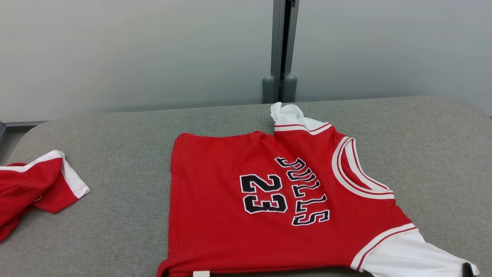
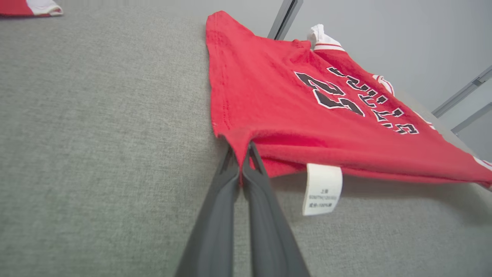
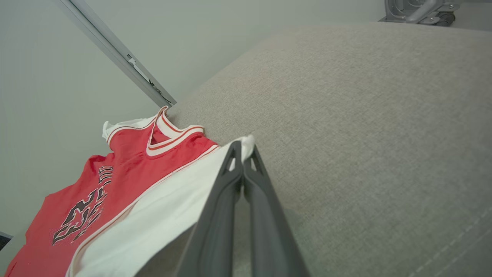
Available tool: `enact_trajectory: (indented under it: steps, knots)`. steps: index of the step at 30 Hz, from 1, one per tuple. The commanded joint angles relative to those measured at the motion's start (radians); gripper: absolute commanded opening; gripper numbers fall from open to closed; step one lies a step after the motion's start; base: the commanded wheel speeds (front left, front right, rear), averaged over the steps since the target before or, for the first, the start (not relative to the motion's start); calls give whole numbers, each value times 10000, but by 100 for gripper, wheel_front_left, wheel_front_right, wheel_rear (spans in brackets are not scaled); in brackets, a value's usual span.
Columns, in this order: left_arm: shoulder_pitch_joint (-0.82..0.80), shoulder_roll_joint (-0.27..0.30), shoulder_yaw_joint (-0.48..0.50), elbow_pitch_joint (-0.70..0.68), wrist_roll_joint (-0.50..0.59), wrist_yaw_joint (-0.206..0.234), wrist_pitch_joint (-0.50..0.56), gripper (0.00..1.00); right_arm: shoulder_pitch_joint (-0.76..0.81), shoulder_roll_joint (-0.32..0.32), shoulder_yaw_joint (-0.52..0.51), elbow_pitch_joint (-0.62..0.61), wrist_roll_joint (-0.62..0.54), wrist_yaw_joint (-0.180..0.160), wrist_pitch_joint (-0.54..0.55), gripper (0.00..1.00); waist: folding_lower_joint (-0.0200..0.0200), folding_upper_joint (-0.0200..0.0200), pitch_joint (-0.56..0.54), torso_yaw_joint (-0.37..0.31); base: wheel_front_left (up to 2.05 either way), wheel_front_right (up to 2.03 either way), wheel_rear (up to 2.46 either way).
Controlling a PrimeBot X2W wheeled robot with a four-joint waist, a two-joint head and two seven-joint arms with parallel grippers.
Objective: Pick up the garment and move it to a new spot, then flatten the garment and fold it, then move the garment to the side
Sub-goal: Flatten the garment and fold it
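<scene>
The garment is a red jersey with white sleeves and black lettering, spread on a grey cushioned surface. In the left wrist view my left gripper is shut on the near hem corner of the garment, lifting it slightly; a white care label hangs beside it. In the right wrist view my right gripper is shut on the tip of the white sleeve. A dark fingertip shows at the sleeve end in the head view.
A second red and white garment lies crumpled at the left edge of the surface. Behind the surface stands a pale wall with a grey vertical post. Bare grey cushion lies left and right of the jersey.
</scene>
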Motion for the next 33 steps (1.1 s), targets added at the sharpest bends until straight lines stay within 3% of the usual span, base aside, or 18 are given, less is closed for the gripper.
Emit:
enact_trajectory:
  steps: [1, 9, 20, 26, 33]
  knots:
    - [-54, 28, 15, -258, 158, 31, -46, 0, -26, -75, -61, -204, 125, -10, -55, 0, 2, 0, 23, 44, 0, 0, 0]
    - [-1409, 109, -176, -528, 193, 31, -47, 0, -1702, -67, 378, -356, 11, -5, -54, 0, 2, 0, 647, 175, 0, 0, 0]
    - [-3865, 485, -1039, 1023, -637, 30, -38, 0, -5163, -62, 632, 1912, -1371, -5, -48, 0, 2, 0, 1854, 377, 0, 0, 0]
    - [-4716, 737, -1489, 1466, -1029, 30, -39, 0, -6395, -63, 167, 2689, -2112, -5, -46, 0, 2, 0, 2280, 469, 0, 0, 0]
    - [-5167, 907, -1911, 1415, -1202, 30, -38, 0, -7024, -65, -226, 2770, -2618, -5, -48, 0, 2, 0, 2494, 471, 0, 0, 0]
